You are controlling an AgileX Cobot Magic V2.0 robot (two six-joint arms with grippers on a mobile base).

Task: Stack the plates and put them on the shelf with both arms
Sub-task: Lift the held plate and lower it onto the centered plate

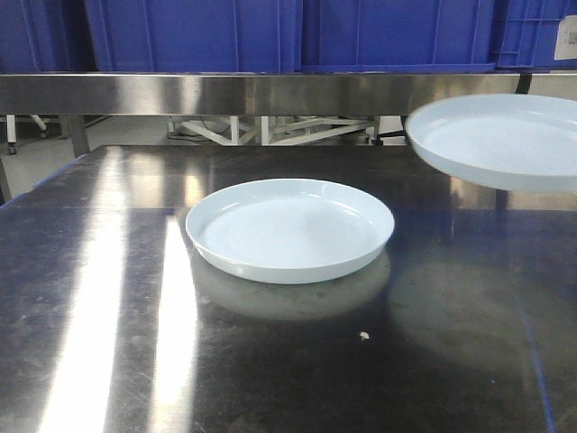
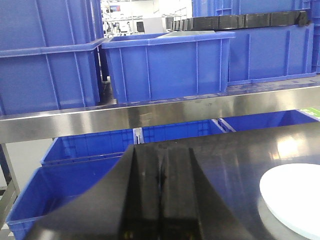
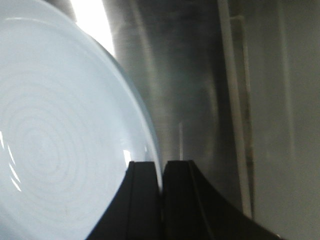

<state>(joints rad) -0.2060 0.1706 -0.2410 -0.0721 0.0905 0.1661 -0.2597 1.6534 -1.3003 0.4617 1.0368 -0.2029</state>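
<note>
The dark steel tabletop (image 1: 108, 298) is the biggest thing before me, glossy and streaked with bright bands of reflected light on its left side. Behind it runs the shelf (image 1: 270, 93), whose long brushed-steel front rail crosses the whole width of the front view. Blue plastic crates (image 1: 198, 32) stand in a row on top of that rail, and my left wrist camera shows more of them on the tier below it.

The resting plate (image 1: 290, 230) lies flat and right side up near the middle of the tabletop, pale blue-white, with faint rings inside its low rim. The lifted plate (image 1: 500, 140) hangs clear of the tabletop at the right, roughly level, and is cut off by the frame's edge. Its far rim overlaps the lower half of the shelf rail. The two plates are apart, the lifted one higher and to the right of the other.

My right gripper (image 3: 161, 167) is clamped on the lifted plate's rim, one finger inside the rim and one outside. My left gripper (image 2: 161, 152) has its fingers pressed together with nothing between them, and it points toward the shelf rail over the table's left part.

A tiny pale speck (image 1: 363, 336) sits on the tabletop in front of the resting plate.
</note>
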